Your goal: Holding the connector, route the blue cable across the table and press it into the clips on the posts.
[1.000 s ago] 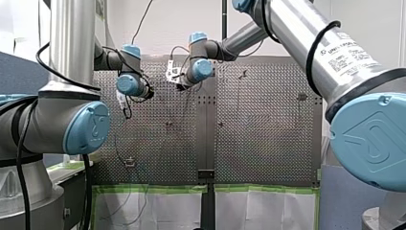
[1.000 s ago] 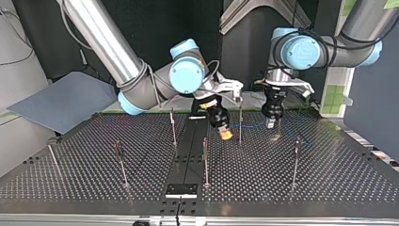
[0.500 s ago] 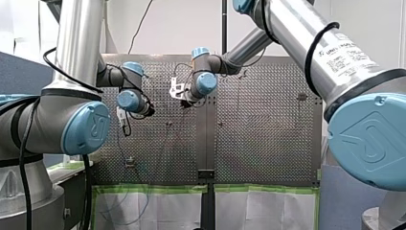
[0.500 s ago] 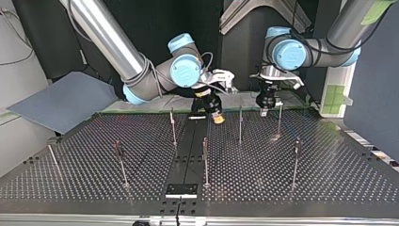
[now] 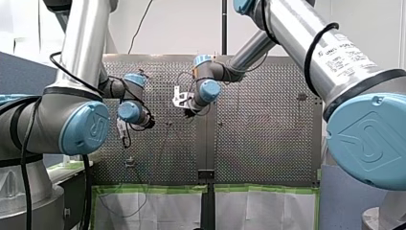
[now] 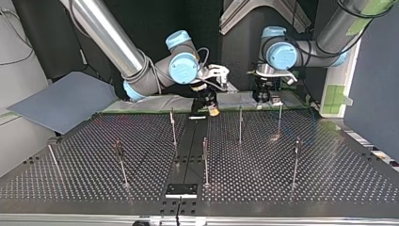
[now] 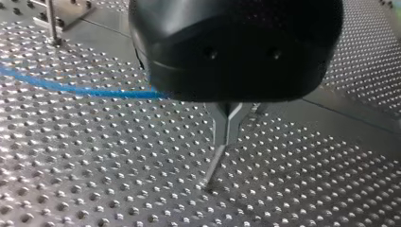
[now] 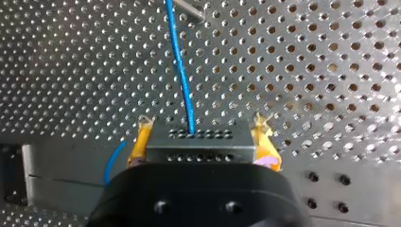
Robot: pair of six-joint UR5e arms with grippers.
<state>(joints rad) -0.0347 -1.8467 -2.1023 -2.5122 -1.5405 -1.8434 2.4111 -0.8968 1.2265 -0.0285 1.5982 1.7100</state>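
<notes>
Above the perforated table (image 6: 263,188), my right jaws clamp the connector (image 8: 198,142); my left jaws are together.

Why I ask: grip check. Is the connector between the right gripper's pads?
Yes, the connector sits between the right gripper's yellow pads.

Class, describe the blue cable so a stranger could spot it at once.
Find the perforated table in the right wrist view. The cable runs over it from my right gripper past a post. It alone is bright blue, a thin line.
</notes>
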